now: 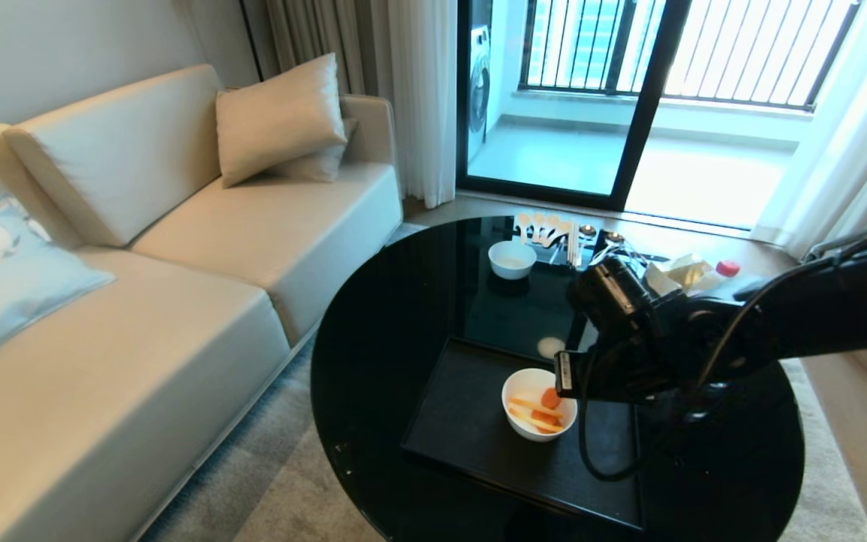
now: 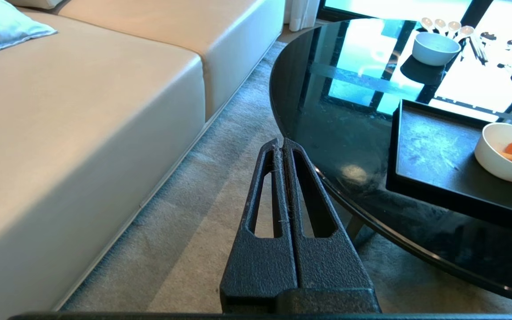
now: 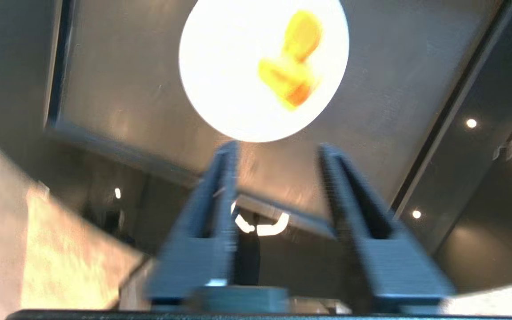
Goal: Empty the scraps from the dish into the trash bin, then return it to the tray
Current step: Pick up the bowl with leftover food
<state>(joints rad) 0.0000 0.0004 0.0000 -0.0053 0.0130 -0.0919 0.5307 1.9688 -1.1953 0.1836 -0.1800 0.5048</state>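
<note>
1. The dish sits on the tray, near its middle, with the scraps inside.
2. Beyond the tray on the round black table stands a second white bowl, with spoons behind it.
3. My right gripper hangs above the dish's right rim, fingers apart, holding nothing.
4. My left gripper is off the table's left edge above the carpet, fingers pressed together.
</note>
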